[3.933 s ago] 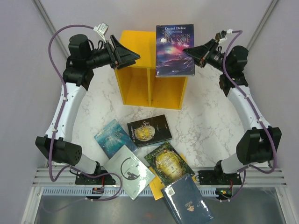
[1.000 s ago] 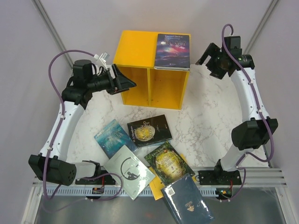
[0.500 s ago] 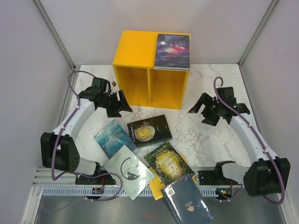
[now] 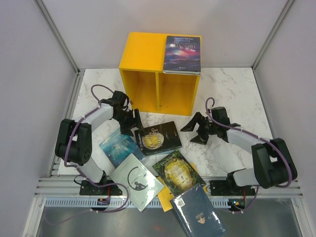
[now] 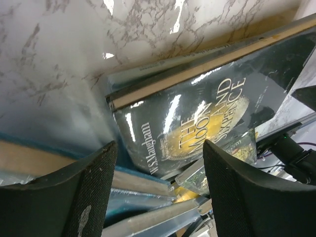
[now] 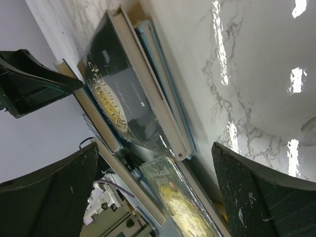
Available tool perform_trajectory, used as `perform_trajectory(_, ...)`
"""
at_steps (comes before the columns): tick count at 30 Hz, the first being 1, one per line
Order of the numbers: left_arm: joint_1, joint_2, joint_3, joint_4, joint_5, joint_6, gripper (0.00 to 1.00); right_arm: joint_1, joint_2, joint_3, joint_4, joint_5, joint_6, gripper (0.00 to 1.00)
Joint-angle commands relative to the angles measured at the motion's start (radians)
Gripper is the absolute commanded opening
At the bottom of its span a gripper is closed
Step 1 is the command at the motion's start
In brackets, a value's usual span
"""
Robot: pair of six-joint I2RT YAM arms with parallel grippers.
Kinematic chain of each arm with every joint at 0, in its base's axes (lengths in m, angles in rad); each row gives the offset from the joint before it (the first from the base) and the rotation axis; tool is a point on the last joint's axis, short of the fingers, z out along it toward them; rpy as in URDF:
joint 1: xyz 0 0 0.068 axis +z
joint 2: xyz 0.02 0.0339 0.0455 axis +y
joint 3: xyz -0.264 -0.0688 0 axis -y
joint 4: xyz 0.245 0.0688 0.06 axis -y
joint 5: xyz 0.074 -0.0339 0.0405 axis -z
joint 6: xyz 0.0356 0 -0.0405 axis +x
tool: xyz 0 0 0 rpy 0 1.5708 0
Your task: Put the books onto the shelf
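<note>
Left hand [image 4: 136, 122], jaws apart and empty, hovers at the black Moon and Sixpence paperback's [image 4: 159, 138] left edge on the table [image 4: 222, 94] — right hand [image 4: 190, 133], wide open, flanks its right. Navy paperback [image 4: 182, 53] lies atop the yellow shelf [image 4: 143, 54].

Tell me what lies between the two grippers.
The black book, flat on the table, lies between the left gripper and right gripper; the top view shows it.

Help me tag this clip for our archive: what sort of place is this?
Probably a robotics lab test cell: plain grey panel walls enclose a marble-patterned tabletop, two robot arms are bolted to a metal rail at its near edge, and books lie scattered before a yellow shelf.
</note>
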Motion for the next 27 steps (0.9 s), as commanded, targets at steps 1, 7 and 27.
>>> perform_trajectory(1,-0.01,0.045,-0.013,0.065,0.04,0.021,0.74,0.026,0.069,-0.035,0.204,-0.038,0.046,0.98)
perform_trajectory(7,-0.02,0.08,-0.059,0.096,0.089,0.014,0.7,0.099,0.168,-0.069,0.293,-0.064,0.075,0.98)
perform_trajectory(27,-0.153,0.082,-0.162,0.203,0.258,-0.048,0.41,0.122,0.007,0.025,0.439,-0.06,0.272,0.92)
